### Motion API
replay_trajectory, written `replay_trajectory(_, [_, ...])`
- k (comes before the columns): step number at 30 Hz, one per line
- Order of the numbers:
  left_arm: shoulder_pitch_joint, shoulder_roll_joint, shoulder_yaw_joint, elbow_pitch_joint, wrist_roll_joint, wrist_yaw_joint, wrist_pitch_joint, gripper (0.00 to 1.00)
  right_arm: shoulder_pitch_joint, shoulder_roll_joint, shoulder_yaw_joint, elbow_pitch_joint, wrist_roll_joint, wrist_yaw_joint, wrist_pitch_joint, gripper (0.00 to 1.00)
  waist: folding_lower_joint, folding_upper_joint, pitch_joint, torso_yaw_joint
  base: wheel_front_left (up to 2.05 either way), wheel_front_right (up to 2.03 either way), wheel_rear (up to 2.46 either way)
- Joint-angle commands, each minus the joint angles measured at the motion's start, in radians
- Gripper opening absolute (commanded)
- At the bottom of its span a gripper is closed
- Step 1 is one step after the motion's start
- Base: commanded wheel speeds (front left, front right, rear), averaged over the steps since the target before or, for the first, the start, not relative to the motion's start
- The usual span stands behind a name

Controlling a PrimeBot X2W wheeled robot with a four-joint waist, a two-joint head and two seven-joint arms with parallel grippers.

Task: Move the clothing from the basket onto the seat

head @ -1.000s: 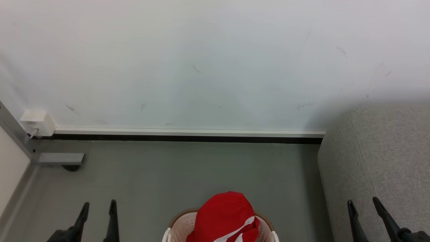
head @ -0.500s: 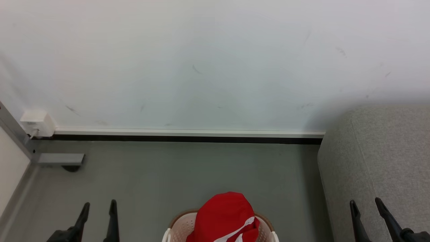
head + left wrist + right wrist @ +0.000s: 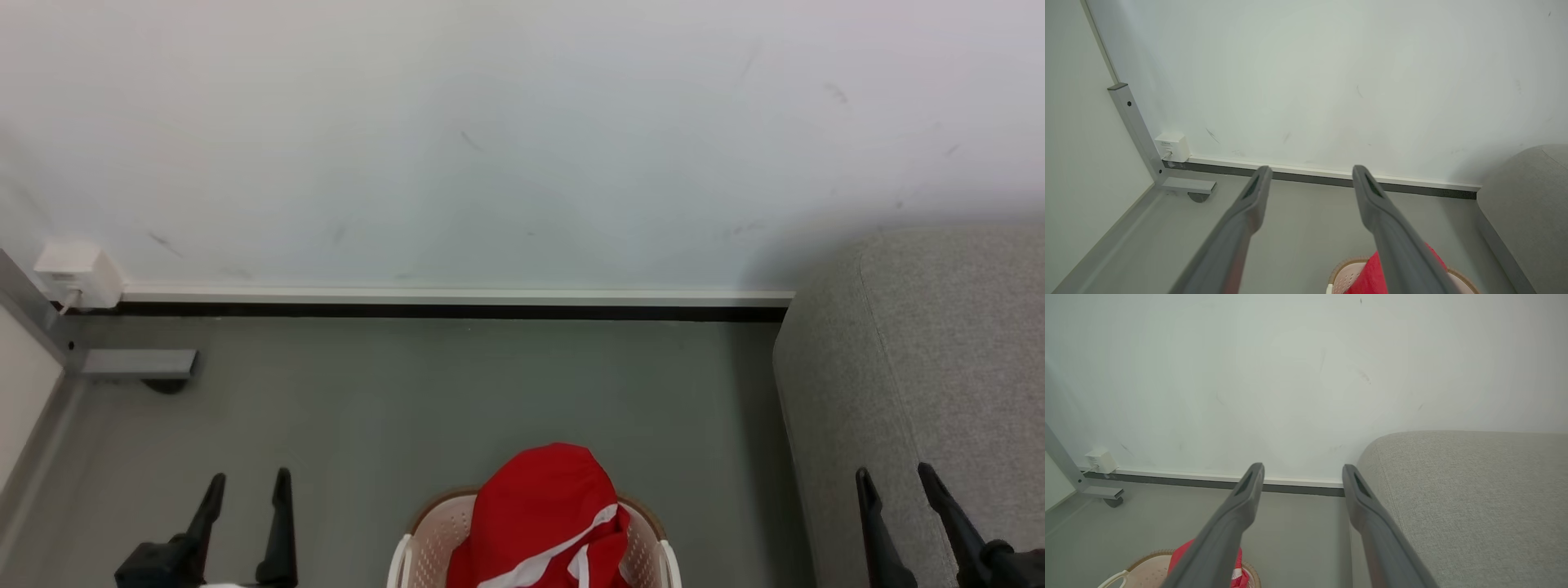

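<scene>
Head view: clothing heaped in the basket looks soft, light — pinch its raised crown — left claw and right claw both wide, empty.

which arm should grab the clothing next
Right, probably: left gripper and right gripper both show open fingers, clothing in the basket lies between them, but the seat is beside the right one.

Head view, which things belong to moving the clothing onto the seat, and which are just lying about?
Belongs to the job:
clothing, heaped in the basket
seat
left claw and right claw, both open and empty

Just lying about:
white wall box
grey metal frame
skirting board
</scene>
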Motion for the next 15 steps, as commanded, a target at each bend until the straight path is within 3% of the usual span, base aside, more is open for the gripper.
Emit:
replay_trajectory(1, [-0.016,-0.002,0.001,-0.002,0.014,-0.004,-0.001,1.00,-0.018,-0.006,-0.006,-0.007,-0.005,0.003,-0.003,1.00,0.0000,-0.0001,0.019,-0.004,0.00,0.00,0.00])
replay_trajectory(15, [-0.171,-0.013,-0.103,0.052,-0.005,-0.039,-0.001,1.00,-0.129,-0.008,-0.027,-0.069,-0.019,0.003,-0.003,1.00,0.0000,-0.0001,0.218,-0.034,0.00,0.00,0.00])
